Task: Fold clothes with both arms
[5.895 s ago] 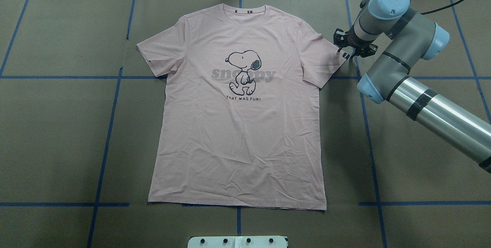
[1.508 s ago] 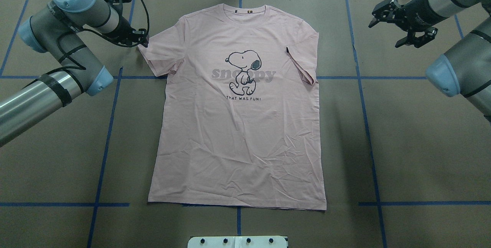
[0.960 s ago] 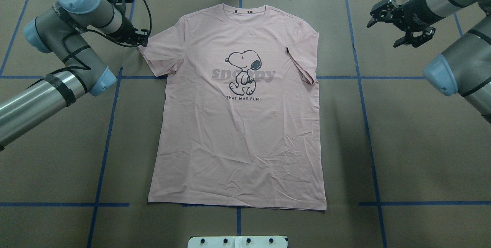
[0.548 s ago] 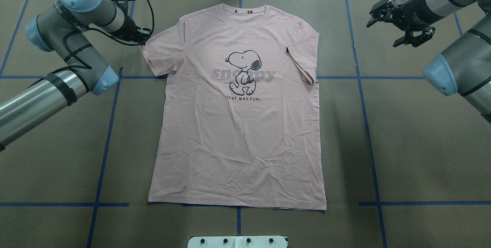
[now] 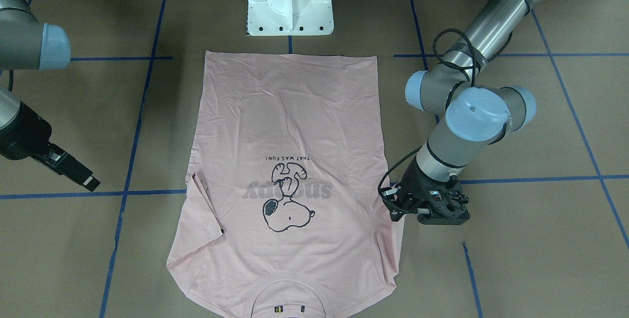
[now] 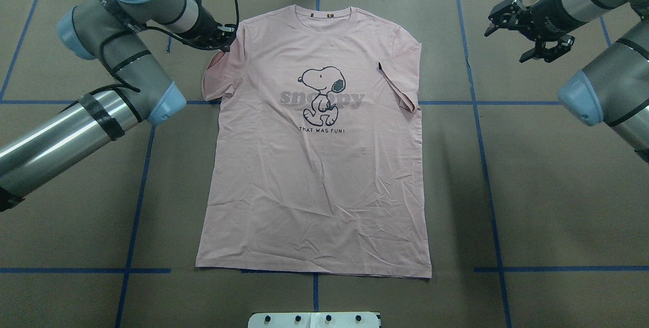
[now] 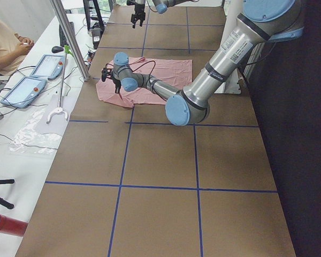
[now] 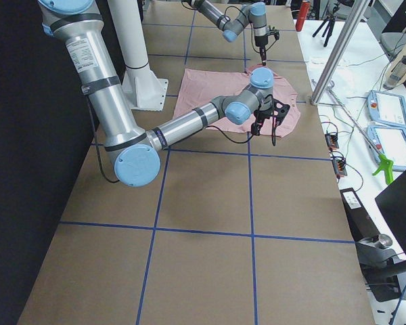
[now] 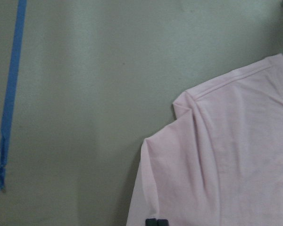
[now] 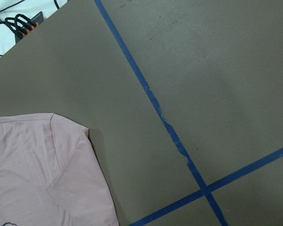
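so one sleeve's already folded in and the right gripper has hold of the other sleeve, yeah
No, the left gripper holds the other sleeve, as the overhead view shows; the right gripper hangs open beside the T-shirt. One sleeve is indeed folded in.

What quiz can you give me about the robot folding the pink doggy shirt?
1. True or false: on the robot's right, the right-side sleeve lies folded in over the T-shirt.
2. Which arm's fingers pinch the left-side sleeve? A. the left, B. the right, C. both.
3. Fill in: the print shows a black-outlined ____.

Key:
1. True.
2. A. The left fingers are shut on the cloth. The right fingers are open and off the shirt.
3. Dog.
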Robot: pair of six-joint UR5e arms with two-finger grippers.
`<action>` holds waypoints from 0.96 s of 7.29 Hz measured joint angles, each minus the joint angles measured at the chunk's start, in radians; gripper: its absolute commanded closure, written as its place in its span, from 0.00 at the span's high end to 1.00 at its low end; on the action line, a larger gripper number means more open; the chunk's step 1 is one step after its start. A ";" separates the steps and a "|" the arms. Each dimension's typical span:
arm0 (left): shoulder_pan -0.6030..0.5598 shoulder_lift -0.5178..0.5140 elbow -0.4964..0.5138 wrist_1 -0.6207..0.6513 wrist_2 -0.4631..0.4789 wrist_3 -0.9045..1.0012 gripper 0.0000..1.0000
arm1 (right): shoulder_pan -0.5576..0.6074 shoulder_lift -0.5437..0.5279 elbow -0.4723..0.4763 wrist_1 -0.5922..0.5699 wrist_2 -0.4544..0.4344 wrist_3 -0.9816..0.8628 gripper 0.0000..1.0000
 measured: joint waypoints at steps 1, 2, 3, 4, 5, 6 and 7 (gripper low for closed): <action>0.024 -0.057 0.053 0.003 0.040 -0.043 0.00 | 0.000 0.000 -0.005 0.000 0.000 -0.003 1.00; 0.039 -0.102 0.110 0.002 0.082 -0.065 0.00 | -0.001 0.000 -0.007 0.000 0.000 -0.009 1.00; 0.044 -0.126 0.147 0.000 0.116 -0.073 0.34 | -0.001 0.000 -0.008 0.001 -0.001 -0.011 1.00; 0.047 -0.135 0.161 -0.001 0.140 -0.076 0.61 | -0.002 0.001 -0.008 0.001 -0.001 -0.012 1.00; 0.049 -0.132 0.156 -0.002 0.152 -0.078 0.68 | -0.004 0.003 -0.009 0.001 -0.003 -0.010 1.00; 0.051 -0.111 0.112 -0.002 0.157 -0.081 0.69 | -0.012 0.007 -0.007 0.002 -0.014 -0.006 1.00; 0.060 -0.064 0.023 0.001 0.157 -0.084 0.70 | -0.030 0.013 0.002 0.002 -0.030 0.016 1.00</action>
